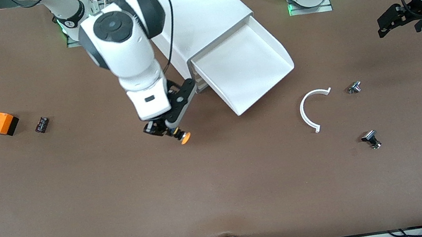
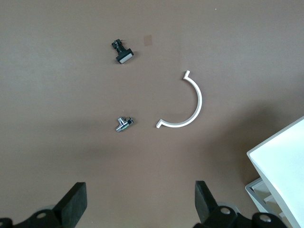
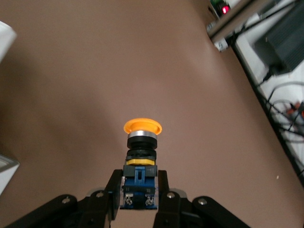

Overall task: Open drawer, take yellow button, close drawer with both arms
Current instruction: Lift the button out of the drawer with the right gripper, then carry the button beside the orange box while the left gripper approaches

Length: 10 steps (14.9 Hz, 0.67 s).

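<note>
Holding button (image 3: 141, 156) clear, drawer (image 1: 247, 67) stood open.
Right gripper (image 1: 166, 131) fingers clamped its blue stem over worktop (image 1: 223, 193); left gripper (image 2: 140, 204), fingers wide, waited. Best push drawer front squarely.

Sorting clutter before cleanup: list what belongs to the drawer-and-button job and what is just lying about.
Job:
- drawer, pulled open
- button, held by right gripper
- left gripper, open, waiting

Lying about:
- orange cube
- white curved strip
- three small parts
</note>
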{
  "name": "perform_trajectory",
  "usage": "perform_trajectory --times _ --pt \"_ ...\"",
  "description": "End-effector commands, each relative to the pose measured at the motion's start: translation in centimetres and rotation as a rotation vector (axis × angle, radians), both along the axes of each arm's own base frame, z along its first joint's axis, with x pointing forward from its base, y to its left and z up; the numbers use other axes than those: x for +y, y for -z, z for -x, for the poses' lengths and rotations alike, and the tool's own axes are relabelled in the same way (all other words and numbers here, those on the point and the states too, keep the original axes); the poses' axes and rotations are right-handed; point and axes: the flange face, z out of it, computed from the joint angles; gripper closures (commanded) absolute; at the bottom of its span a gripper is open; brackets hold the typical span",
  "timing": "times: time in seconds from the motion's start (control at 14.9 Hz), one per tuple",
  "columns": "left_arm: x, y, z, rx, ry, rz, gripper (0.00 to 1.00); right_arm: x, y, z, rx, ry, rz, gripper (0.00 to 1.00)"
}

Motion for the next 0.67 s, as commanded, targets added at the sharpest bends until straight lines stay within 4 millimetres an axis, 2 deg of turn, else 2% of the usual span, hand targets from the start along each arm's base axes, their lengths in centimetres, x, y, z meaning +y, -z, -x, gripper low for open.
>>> perform_trajectory --times 0.0,0.13,0.27,0.4,0.6 --pt "0.0 -0.7 -0.9 0.000 0.001 0.002 0.00 -6.8 2.3 -1.3 0.052 0.118 -0.054 0.84" --pt "0.0 -0.9 -1.9 -0.005 0.000 0.008 0.00 -10.4 4.2 -1.8 0.061 0.170 -0.066 0.82" --pt "0.4 -0.8 -2.2 -0.005 -0.005 0.013 0.00 -12.8 5.8 -2.0 0.080 0.201 -0.057 0.82" --pt "0.2 0.2 -2.8 0.010 0.001 0.015 0.00 -16.1 7.4 -2.3 0.112 0.250 -0.046 0.82" --pt "-0.2 0.2 -3.0 0.010 0.011 0.010 0.00 -21.0 10.0 -2.6 0.165 0.312 -0.039 0.82"
